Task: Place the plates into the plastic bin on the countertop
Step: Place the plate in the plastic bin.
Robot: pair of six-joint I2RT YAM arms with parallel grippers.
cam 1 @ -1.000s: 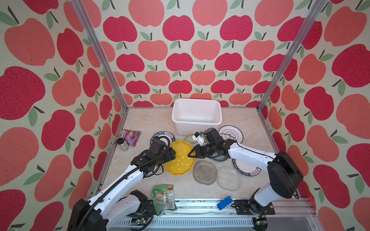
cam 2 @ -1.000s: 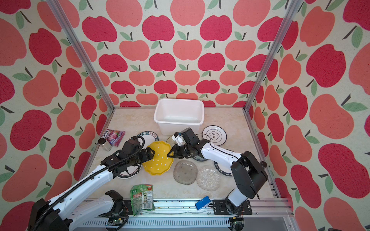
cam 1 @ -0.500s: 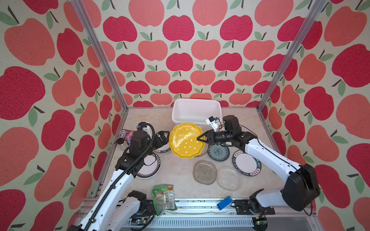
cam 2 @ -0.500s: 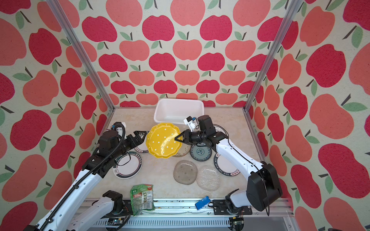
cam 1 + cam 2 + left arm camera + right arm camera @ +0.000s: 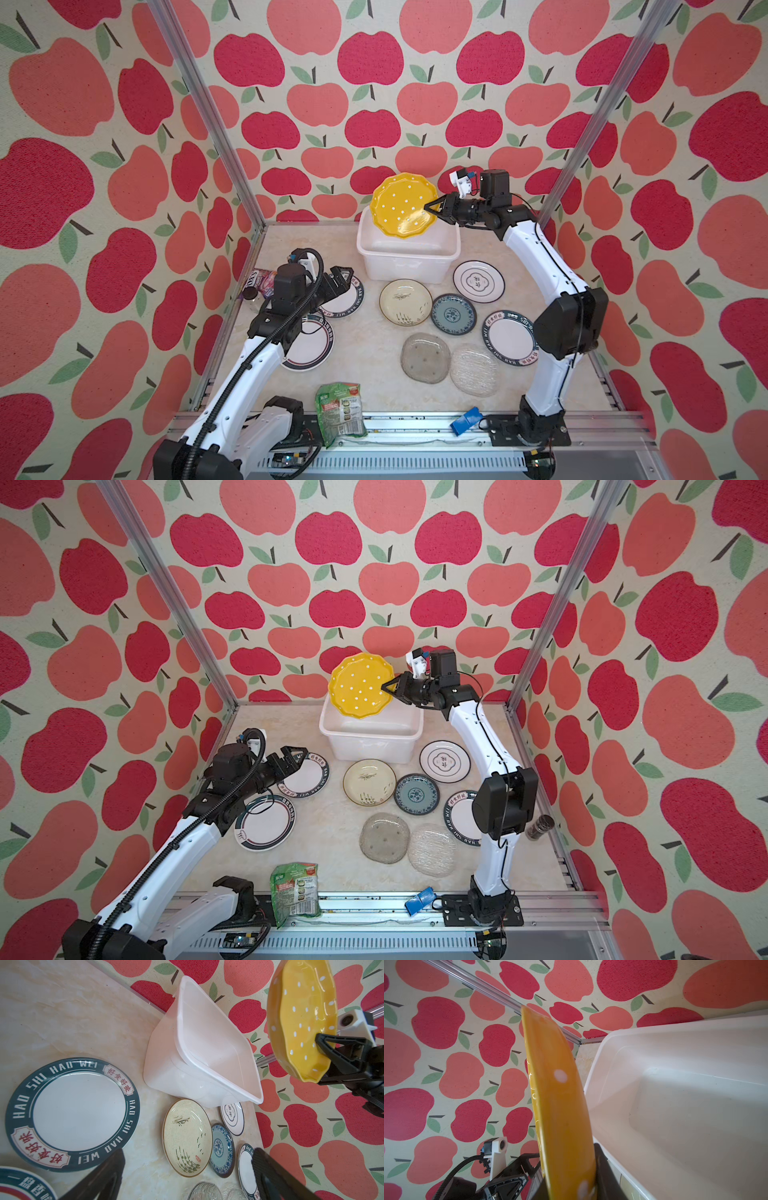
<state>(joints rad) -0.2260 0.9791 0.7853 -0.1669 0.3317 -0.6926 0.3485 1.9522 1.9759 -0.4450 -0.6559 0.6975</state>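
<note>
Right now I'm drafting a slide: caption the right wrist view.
Right gripper's fingers clamp the yellow dotted plate, seen edge-on, beside the empty plastic bin.

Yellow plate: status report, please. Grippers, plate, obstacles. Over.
Right gripper shut on yellow plate. Plate tilted above bin. Left gripper open, empty. Nothing blocking the bin.

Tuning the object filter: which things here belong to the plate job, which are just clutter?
Job: yellow dotted plate, in right end effector; plastic bin; cream plate; blue patterned plate; thin-rimmed white plate; grey glass plate; clear glass plate; three lettered-rim plates.
Clutter: green snack packet; purple packet; blue object on rail; dark jar.
</note>
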